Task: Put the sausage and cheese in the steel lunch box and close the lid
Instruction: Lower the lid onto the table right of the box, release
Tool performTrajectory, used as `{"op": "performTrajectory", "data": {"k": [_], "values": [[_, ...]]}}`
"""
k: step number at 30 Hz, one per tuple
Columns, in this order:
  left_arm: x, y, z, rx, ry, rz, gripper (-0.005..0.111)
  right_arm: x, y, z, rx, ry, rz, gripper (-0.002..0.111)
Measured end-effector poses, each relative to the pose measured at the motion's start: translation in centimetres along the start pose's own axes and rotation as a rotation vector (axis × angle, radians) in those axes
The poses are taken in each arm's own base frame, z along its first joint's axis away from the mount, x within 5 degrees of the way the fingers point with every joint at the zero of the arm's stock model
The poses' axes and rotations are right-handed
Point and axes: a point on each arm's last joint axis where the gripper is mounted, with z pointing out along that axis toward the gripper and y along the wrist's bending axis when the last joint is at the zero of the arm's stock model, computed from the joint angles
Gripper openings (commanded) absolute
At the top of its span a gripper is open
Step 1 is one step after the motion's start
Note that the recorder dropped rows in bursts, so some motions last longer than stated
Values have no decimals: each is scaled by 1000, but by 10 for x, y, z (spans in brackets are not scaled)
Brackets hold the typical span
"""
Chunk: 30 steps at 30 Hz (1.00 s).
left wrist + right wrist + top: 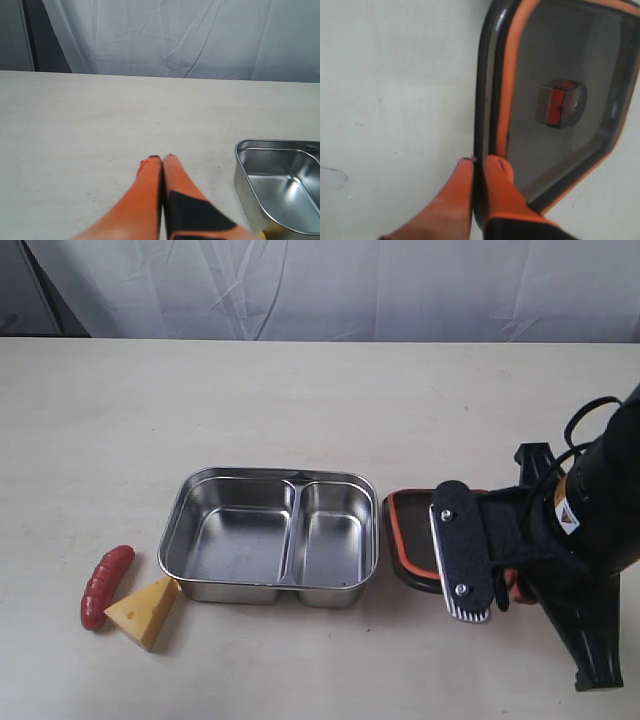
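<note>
Near the front left corner of the pale table (300, 390), a yellow-orange cheese wedge (146, 611) lies beside a red ribbed sausage (105, 585). Mid-table stands a shiny two-compartment steel lunch box (260, 592). Rightward, the right gripper (479, 161) pinches a dark orange-rimmed lid (555, 65) by its edge. The left gripper (161, 157) is clenched, empty.

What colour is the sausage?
The sausage is red; the exterior view shows it best.

Red sausage (106, 586), yellow cheese (146, 611), orange-rimmed dark lid (535, 65).
</note>
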Motion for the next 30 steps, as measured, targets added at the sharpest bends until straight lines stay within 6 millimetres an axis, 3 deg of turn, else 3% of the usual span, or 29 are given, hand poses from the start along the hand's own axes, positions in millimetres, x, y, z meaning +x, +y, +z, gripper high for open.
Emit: {"op": "performTrajectory", "data": {"k": [10, 13, 17, 19, 30], "values": [[0, 0, 0, 0, 0, 0, 0, -7, 6, 14, -46, -45, 45, 0], [0, 0, 0, 0, 0, 0, 0, -10, 5, 18, -62, -54, 80, 12], [0, 0, 0, 0, 0, 0, 0, -13, 4, 26, -80, -44, 115, 43], [0, 0, 0, 0, 0, 0, 0, -13, 4, 29, -89, -38, 124, 50], [0, 0, 0, 0, 0, 0, 0, -10, 6, 31, -120, 12, 198, 50]]}}
